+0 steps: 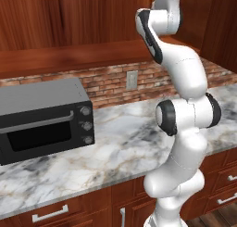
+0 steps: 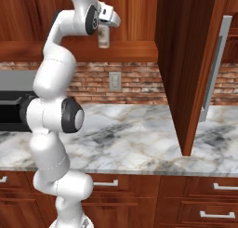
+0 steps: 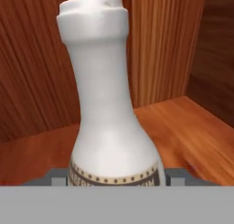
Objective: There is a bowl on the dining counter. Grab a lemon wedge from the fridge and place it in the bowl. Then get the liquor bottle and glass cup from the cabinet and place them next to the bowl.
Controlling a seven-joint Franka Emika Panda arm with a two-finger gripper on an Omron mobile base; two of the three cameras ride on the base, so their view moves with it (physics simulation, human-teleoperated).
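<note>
The liquor bottle (image 3: 107, 104) is whitish with a narrow neck and a patterned band low on its body. It stands upright and close in the hand view, above the cabinet's (image 2: 139, 17) wooden shelf (image 3: 183, 127). My gripper (image 3: 114, 178) has a fingertip against each side of the bottle's body, shut on it. In the right base view the gripper (image 2: 104, 32) is raised high inside the open cabinet, with the bottle (image 2: 103, 40) just over the shelf. The bowl, lemon wedge, glass cup, fridge and dining counter are out of view.
The open cabinet door (image 2: 186, 59) hangs over the marble counter (image 2: 139, 143) to the right of the arm. A dark toaster oven (image 1: 44, 119) stands on the counter at the left. A brick wall with an outlet (image 1: 132, 79) lies behind, and drawers (image 2: 218, 185) below.
</note>
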